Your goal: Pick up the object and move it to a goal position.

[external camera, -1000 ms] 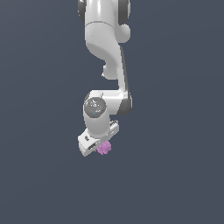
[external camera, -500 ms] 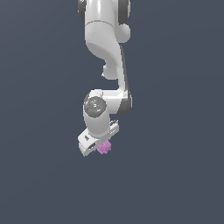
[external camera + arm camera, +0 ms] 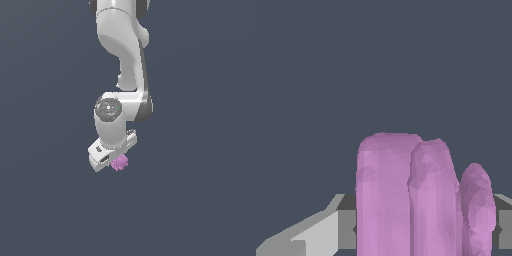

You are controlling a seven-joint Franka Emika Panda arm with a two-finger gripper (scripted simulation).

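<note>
The object (image 3: 120, 163) is a small pink-purple lumpy blob sitting at the lower end of the white arm in the exterior view. My gripper (image 3: 114, 161) is shut on it, and the blob pokes out toward the exterior view's right. Up close in the wrist view, the object (image 3: 416, 200) fills the space between the grey fingers (image 3: 321, 232) as three rounded lobes. Its lower part runs out of that picture.
Only flat dark grey-blue background surrounds the arm (image 3: 122, 60) in both views. No other objects, edges or containers show.
</note>
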